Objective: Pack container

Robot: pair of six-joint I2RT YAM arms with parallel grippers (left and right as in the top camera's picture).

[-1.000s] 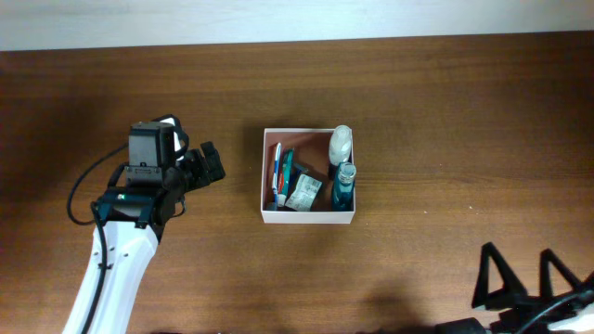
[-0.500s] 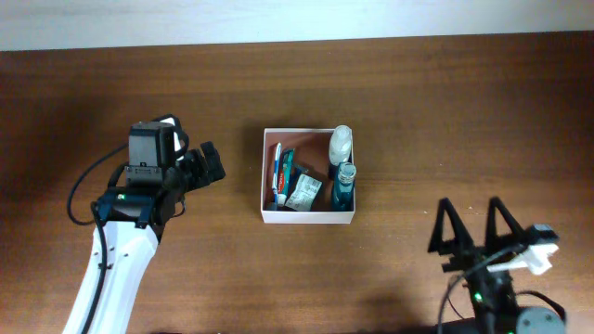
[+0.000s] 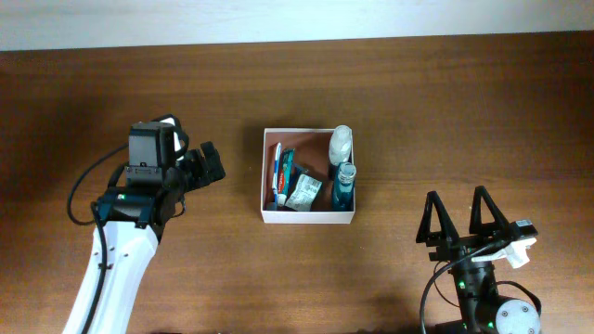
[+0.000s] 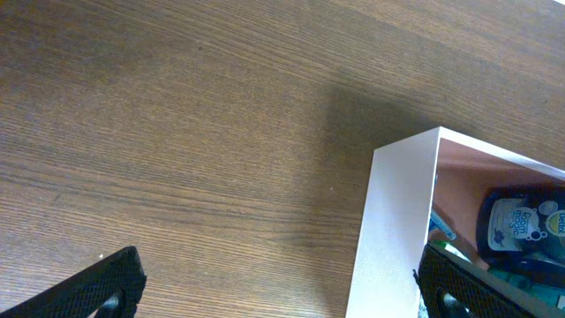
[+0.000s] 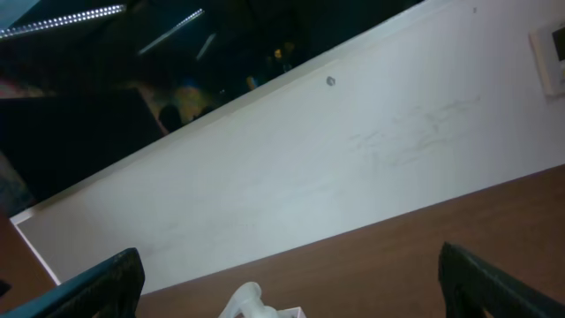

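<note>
Since the earlier frame the right arm has swung further in from the near right corner, and its black two-fingered right pincer (image 3: 455, 193) now stands spread wide and empty over bare wood, well apart from everything. The left arm has not shifted; the left pincer (image 3: 212, 164) is also spread wide, holds nothing, and hovers just left of the box.

We see the square, shallow, thin white-walled container (image 3: 307, 219) with its reddish-brown inside resting mid-way across the brown wooden table (image 3: 445, 102). It looks like light card, so we judge the walls will flex under a squeeze and the base will slide easily on the smooth wood. A pinch across one wall near a corner, where the card is stiffest, seems safest.

Inside stand a white plastic bottle (image 3: 342, 141) and a clear blue bottle (image 3: 344, 186) against the right wall. A blue-and-white toothbrush (image 3: 277, 173) lies along the left wall and a silvery foil sachet (image 3: 303, 193) lies near the middle. The toothbrush crowds the left wall, leaving little room for an inner finger. We expect the upright bottles to topple if the box is jerked.
</note>
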